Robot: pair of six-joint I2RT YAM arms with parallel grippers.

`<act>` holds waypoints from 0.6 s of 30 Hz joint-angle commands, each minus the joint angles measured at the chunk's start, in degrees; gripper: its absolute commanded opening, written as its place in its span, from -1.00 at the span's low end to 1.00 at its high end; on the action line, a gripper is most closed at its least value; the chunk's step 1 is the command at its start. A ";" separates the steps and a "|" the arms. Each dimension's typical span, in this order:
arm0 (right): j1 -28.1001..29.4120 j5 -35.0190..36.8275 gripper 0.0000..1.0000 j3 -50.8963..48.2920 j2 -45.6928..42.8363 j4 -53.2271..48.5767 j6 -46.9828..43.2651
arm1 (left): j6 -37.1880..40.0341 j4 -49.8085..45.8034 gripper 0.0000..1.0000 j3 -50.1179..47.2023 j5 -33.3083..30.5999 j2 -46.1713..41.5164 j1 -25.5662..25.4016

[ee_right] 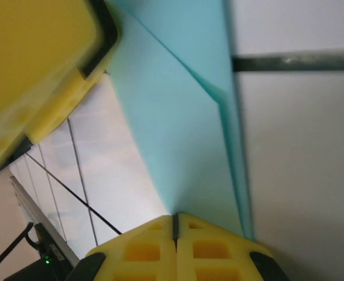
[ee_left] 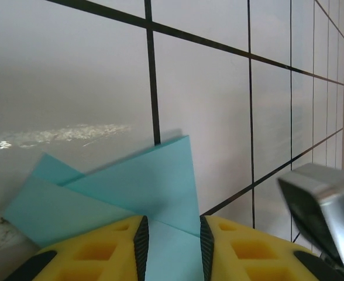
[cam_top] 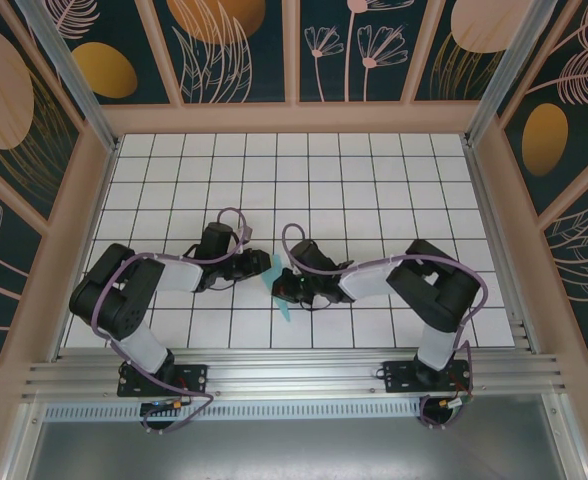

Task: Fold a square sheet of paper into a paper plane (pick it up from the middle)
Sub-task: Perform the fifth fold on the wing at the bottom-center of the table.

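- Nearest the viewer, an aluminium rail (cam_top: pixel 294 368) runs along the table's near edge. It carries the left arm's base (cam_top: pixel 162 378) and the right arm's base (cam_top: pixel 424 378), which sit well apart.
- Each arm bends outward at the elbow and then reaches inward. The two wrists come together over the near half of the table, close to its middle line.
- The right gripper (cam_top: pixel 282 288) has its yellow fingers (ee_right: pixel 207 252) pressed tight together with no gap between them. They pinch an edge of the turquoise paper (ee_right: pixel 178 117), which runs up and away from the fingertips in the right wrist view.
- A blurred yellow and black finger (ee_right: pixel 37 70) of the other arm sits just beside the sheet in that same view.
- The left gripper (ee_left: pixel 173 225) faces the right one, just beside it. Its jaws are slightly spread, leaving a narrow gap with the paper lying in it. I cannot tell whether the pads touch the paper.
- The paper is a creased shape of overlapping triangular flaps held between the two grippers. From above, a pointed tip sticks out toward the near edge, below the right gripper. I cannot tell whether it rests on the tiles.
- Beyond the grippers stretches the white tiled table (cam_top: pixel 374 180) with its dark grid lines.
- Farthest back stand dark teal wall panels (cam_top: pixel 224 50) with leaf and flower patterns, set in pale wooden frames.
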 commanded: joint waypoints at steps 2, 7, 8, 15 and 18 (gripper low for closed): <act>0.12 -2.49 -0.93 -4.90 0.09 0.92 1.94 | 1.52 -5.20 -0.40 1.04 -8.02 4.12 -0.10; 0.31 -2.46 -0.89 -5.20 -4.45 -3.06 -0.83 | 0.74 -5.90 -0.51 1.22 -9.20 6.35 -0.10; 0.38 -2.28 -0.88 -5.35 -5.16 -3.75 -0.99 | 0.58 -5.80 -0.51 1.14 -9.45 6.41 -0.10; 1.32 -2.83 -0.85 -8.20 -7.28 -3.17 -0.03 | 0.89 -5.65 -0.52 1.01 -9.47 6.52 -0.10; 2.77 -4.25 -0.84 -8.49 -5.62 -2.46 0.28 | 1.15 -6.18 -0.52 1.26 -9.62 6.45 -0.15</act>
